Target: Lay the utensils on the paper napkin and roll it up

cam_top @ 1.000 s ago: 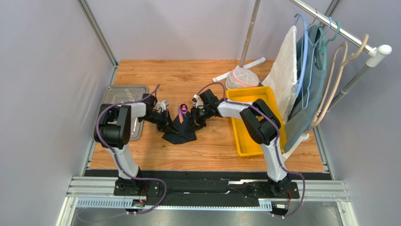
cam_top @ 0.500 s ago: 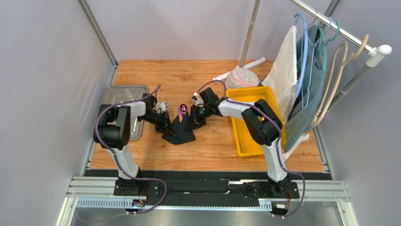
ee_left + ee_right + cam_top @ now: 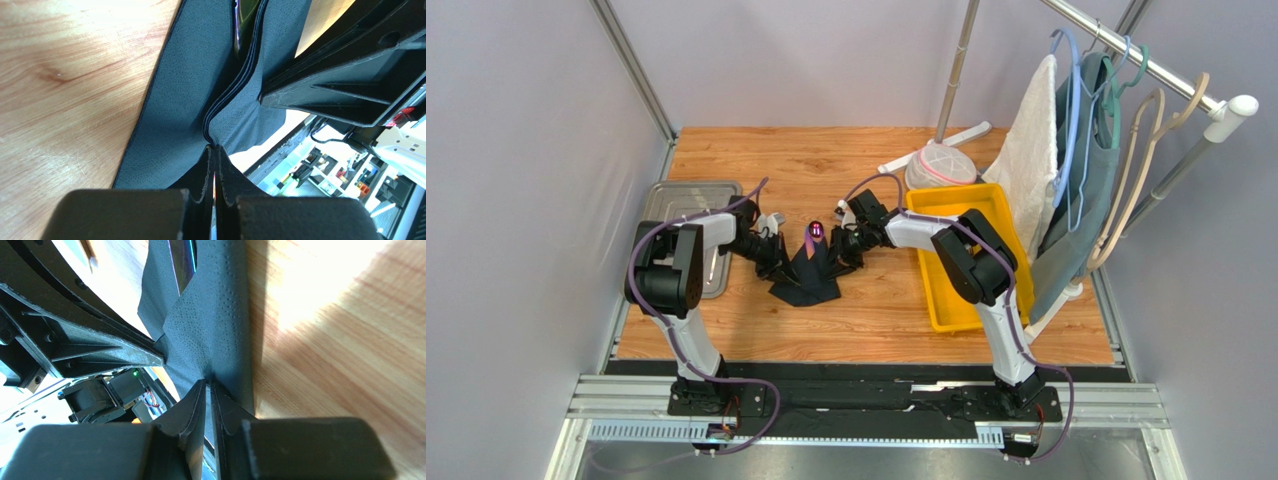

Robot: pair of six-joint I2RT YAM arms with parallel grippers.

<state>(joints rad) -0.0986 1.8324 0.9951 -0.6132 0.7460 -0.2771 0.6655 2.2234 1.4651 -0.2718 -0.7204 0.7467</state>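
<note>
Setting: robotics lab test cell. Evidence: grey partition walls (image 3: 516,150), aluminium frame posts (image 3: 631,68), wood-top bench (image 3: 826,160), left arm (image 3: 671,270) and right arm (image 3: 976,265) bolted to a metal rail (image 3: 856,408). Staged props: garment rack (image 3: 1146,60), yellow bin (image 3: 953,322), steel tray (image 3: 681,192).

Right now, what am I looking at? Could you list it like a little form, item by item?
paper napkin: black, gathered into a fold on the wooden table
utensils: inside the fold; one shiny purple head pokes out the far end
left jaws: shut on the napkin's left side
right jaws: shut on its right side
yellow bin: right of the napkin
metal tray: at the table's left edge
</note>
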